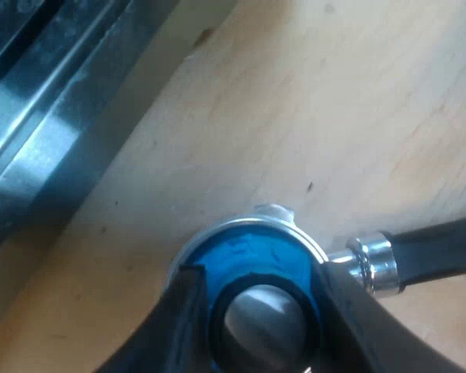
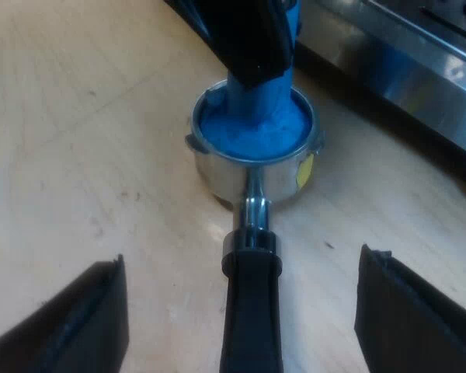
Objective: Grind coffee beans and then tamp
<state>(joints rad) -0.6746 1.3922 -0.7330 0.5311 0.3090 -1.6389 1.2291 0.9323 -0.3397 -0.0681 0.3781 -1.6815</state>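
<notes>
The metal holder point(image 2: 254, 177) rests on the wooden table with its dark handle point(image 2: 251, 311) pointing toward my right gripper. A blue tamper point(image 2: 252, 124) stands in the holder's basket. My left gripper point(image 1: 260, 291) is shut on the tamper point(image 1: 241, 256) from above, one black finger on each side, above the holder's rim point(image 1: 295, 229). It shows over the basket as a dark shape, the left gripper point(image 2: 248, 39). My right gripper point(image 2: 241, 268) is open, its fingers wide apart on either side of the handle and not touching it.
The espresso machine's steel base point(image 2: 404, 70) stands close behind the holder; its drip tray edge point(image 1: 54, 93) runs beside the tamper. Bare wooden table point(image 1: 311, 116) lies around the holder.
</notes>
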